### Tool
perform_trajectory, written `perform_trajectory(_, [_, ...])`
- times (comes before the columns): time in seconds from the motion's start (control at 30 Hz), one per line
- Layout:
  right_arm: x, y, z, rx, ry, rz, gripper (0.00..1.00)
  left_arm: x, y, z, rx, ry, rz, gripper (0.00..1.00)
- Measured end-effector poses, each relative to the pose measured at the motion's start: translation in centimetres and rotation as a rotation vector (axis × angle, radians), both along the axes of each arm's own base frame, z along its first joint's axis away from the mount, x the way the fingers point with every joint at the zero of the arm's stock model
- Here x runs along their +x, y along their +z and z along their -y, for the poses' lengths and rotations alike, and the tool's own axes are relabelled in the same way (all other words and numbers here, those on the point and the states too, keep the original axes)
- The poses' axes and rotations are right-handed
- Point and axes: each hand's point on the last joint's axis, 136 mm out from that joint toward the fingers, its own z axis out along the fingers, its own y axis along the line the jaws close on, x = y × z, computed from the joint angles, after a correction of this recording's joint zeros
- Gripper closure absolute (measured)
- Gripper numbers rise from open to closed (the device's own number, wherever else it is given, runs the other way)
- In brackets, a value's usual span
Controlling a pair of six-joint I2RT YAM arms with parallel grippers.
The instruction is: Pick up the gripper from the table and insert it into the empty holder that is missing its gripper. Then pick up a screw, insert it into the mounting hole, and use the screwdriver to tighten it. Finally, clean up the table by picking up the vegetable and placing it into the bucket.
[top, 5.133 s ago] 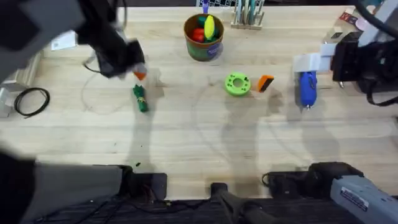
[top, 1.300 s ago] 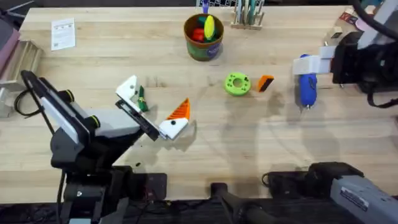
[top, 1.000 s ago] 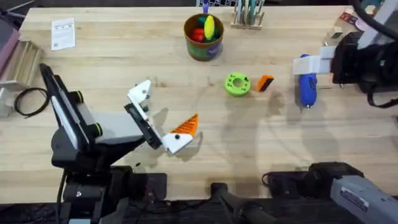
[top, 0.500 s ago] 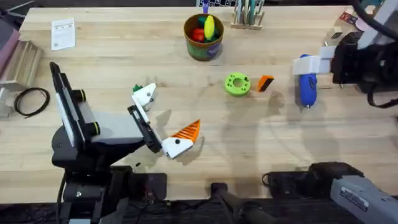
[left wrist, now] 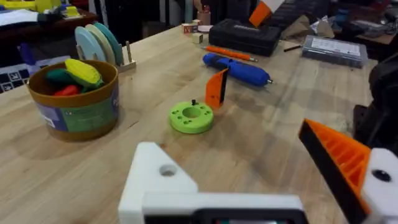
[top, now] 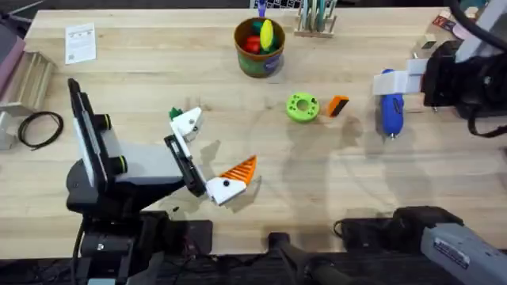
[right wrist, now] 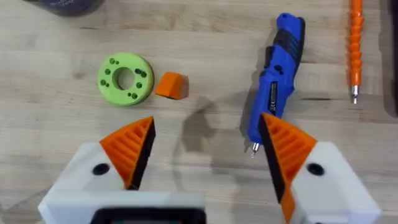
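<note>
1. Left arm sits low over the near-left part of the light wooden table (top: 317,198); its claw (top: 207,154) is spread wide and holds nothing
2. One white blocky plastic holder (top: 187,122) on that claw is bare, its small dark mounting hole (left wrist: 167,170) unfilled; the other mount carries an orange ribbed pad (top: 239,169)
3. Small orange wedge-shaped plastic gripper (top: 338,105) stands on the table just beside the flat round bright-green disc with holes (top: 302,107), on the side towards the right arm
4. Chunky bright-blue powered screwdriver (top: 390,111) lies on the table near the right edge, its thin metal bit towards the near edge; a thin orange pen-like tool (right wrist: 355,46) lies beside it, apart
5. Right claw (right wrist: 205,149) hovers above the disc, wedge and screwdriver, both orange pads fitted, fingers well apart and gripping nothing
6. Thin dark-green toy vegetable (top: 174,114) shows as a small sliver at the bare holder's edge, mostly hidden
7. Round olive-green bucket with brown-orange rim (top: 259,49) stands at the far middle of the table, with red, yellow and green toys inside
</note>
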Motion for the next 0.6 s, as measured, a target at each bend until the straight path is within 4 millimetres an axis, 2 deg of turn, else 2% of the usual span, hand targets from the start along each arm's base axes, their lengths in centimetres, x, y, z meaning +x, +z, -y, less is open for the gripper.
perform_trajectory(0.6, [0.01, 0.01, 0.01, 0.000, 0.000, 0.000, 0.009, -0.22, -0.02, 0.13, -0.001, -0.015, -0.002, 0.015])
